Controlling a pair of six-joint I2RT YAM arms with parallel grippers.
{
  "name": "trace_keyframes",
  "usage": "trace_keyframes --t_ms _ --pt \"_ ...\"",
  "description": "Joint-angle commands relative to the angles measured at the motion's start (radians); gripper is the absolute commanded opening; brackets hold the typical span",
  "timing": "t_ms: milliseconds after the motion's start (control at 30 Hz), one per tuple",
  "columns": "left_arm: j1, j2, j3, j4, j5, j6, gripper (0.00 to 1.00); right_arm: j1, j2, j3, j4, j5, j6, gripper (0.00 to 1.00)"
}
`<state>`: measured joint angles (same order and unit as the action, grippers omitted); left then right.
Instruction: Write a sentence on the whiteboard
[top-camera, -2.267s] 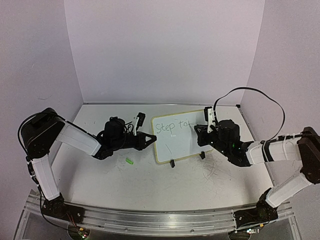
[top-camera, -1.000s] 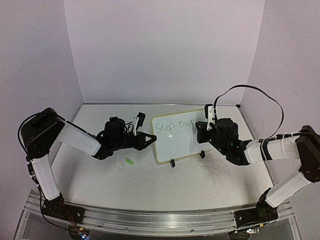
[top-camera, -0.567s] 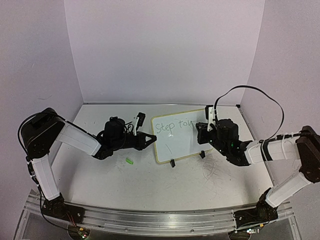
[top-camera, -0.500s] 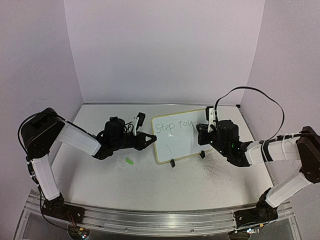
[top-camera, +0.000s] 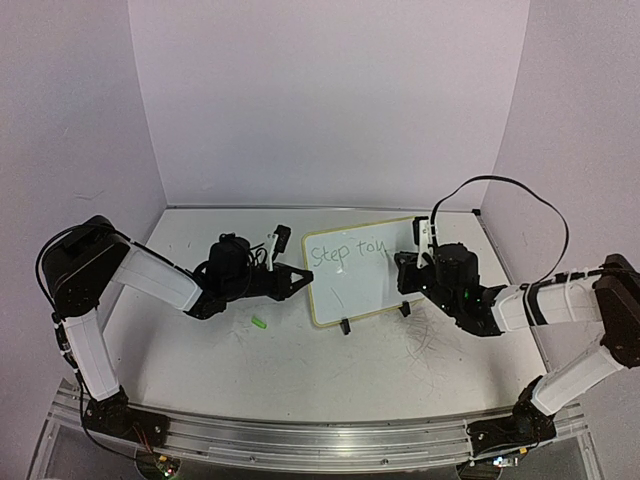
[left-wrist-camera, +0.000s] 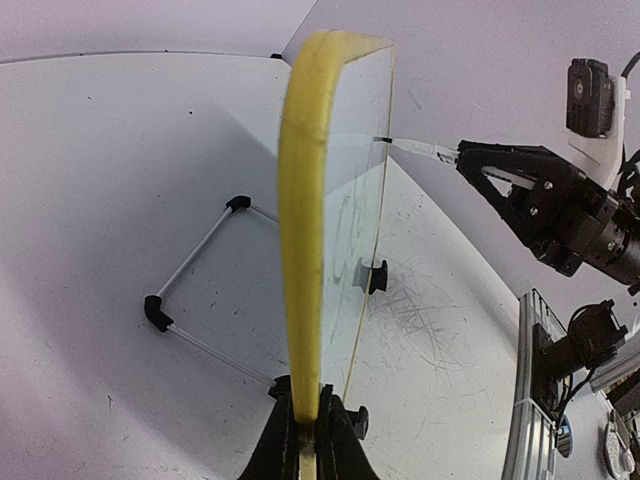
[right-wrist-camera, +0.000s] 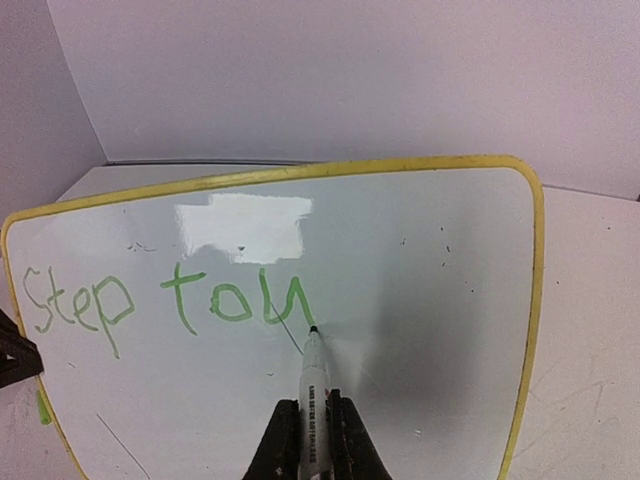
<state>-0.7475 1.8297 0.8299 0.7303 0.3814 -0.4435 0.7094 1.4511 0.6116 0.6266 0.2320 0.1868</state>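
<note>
Whiteboard (top-camera: 355, 285) upright on wire stand (left-wrist-camera: 200, 250), mid-table. Left gripper (left-wrist-camera: 305, 440) clamped on its left rim. Right gripper (right-wrist-camera: 308, 440) closed around marker (right-wrist-camera: 312, 370), tip touching board just after unfinished green sentence (right-wrist-camera: 170, 295), "Step tou"

Arms (top-camera: 150, 275) have white shells, black joints (top-camera: 75, 265), one looping black cable (top-camera: 497, 179)

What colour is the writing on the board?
Green handwritten letters, clearest from the right wrist view.
</note>
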Motion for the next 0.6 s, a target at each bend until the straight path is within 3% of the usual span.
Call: trace_keyframes --t_ms 0,333,567 --pt "0.006 -0.022 0.024 -0.028 -0.037 0.027 0.0 0.001 0.021 0.057 0.017 0.039 -0.019 0.0" --pt "0.004 -0.022 0.022 -0.028 -0.032 0.03 0.0 -0.001 0.046 0.099 0.03 0.086 -0.039 0.0" --pt "0.005 -0.031 0.013 -0.031 -0.047 0.034 0.0 -0.001 -0.037 0.03 0.04 -0.01 -0.033 0.0"
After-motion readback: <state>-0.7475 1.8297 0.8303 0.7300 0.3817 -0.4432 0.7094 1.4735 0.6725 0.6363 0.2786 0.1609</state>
